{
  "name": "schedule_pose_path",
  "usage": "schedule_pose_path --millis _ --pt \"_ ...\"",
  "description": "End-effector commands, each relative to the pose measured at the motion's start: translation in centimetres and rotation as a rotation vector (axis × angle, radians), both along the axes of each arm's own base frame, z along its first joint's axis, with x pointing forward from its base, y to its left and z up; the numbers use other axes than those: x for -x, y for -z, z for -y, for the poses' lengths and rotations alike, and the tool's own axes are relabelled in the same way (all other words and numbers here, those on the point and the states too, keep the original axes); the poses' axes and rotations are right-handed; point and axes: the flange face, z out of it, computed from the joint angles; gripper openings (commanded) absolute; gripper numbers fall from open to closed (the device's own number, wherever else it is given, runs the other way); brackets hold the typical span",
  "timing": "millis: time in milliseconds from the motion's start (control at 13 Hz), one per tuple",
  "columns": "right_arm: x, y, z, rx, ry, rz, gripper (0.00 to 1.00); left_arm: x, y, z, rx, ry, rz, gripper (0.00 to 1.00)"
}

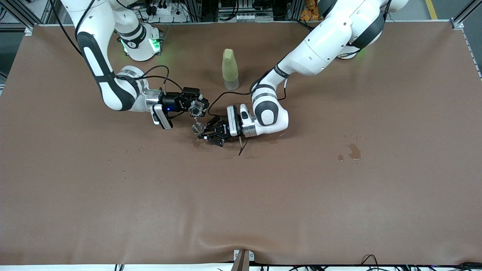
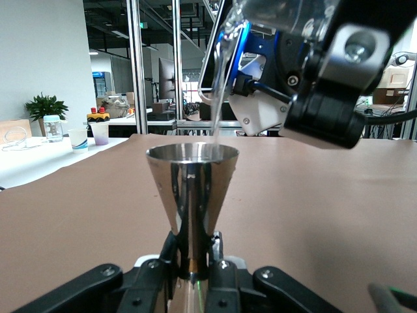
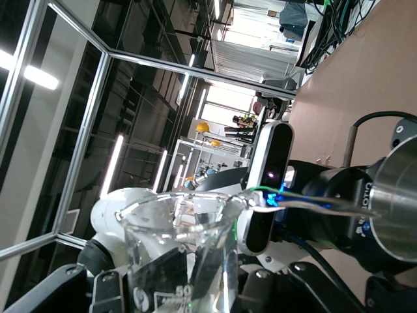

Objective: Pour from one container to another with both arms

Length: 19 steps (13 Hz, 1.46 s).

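A tiny clear glass beaker (image 1: pixel 196 109), clamped and tilted by the right end effector (image 1: pixel 199 107), is held above a small shiny grey stemmed cup (image 1: pixel 197 128), gripped upright by the left end effector (image 1: pixel 206 132) over the brown worktop (image 1: pixel 241 195).

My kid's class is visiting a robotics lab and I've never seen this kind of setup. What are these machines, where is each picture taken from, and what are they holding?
These are two white robot arms at a brown table. One picture looks down from a high camera facing them; the other two come from cameras on each arm's wrist. The right gripper is shut on a tilted clear glass cup, and liquid is streaming from it. Just below, the left gripper is shut on the stem of a shiny grey stemmed cup that catches the stream. A yellow-green bottle stands on the table, farther from the front camera than both grippers. A few wet spots show toward the left arm's end.
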Motion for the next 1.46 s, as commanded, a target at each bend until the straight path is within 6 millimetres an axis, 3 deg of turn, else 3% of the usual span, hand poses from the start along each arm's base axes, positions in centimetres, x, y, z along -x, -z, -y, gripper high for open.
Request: schedule_pose_path --millis 0,1388 --pt "0.10 -1.32 0.25 -0.044 0.015 -0.056 0.00 0.19 0.05 0.07 0.022 -0.018 0.053 0.00" --pt "-0.15 -1.31 0.30 -0.084 0.003 -0.262 0.00 0.62 0.46 -0.12 0.013 -0.015 0.038 0.00"
